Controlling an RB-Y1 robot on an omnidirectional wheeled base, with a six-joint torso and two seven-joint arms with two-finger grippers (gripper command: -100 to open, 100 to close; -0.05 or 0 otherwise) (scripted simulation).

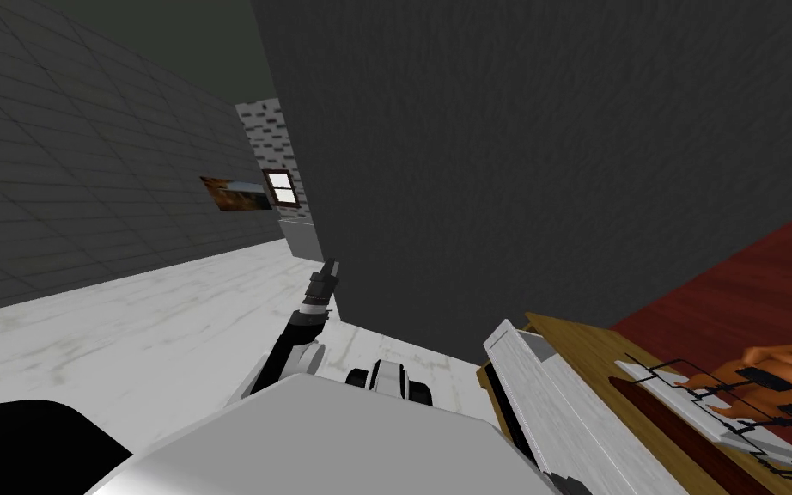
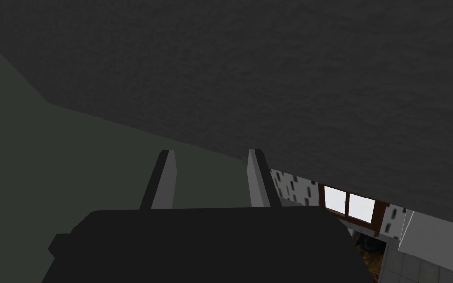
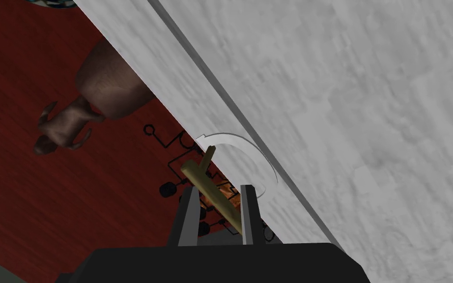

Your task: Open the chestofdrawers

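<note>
The chest of drawers stands low at my right, with a wooden top and a white front panel that leans out from the body. The right wrist view runs along that white front, where a pale curved shape sits just beyond the fingertips. My right gripper has its fingers partly open, with a slanted tan bar that lies between them. My left gripper is raised beside a dark wall; the left wrist view shows that gripper open and holding nothing.
A dark grey wall rises straight ahead. A black wire rack and a brown figure rest on the chest's top. A red wall stands to the right, pale floor to the left.
</note>
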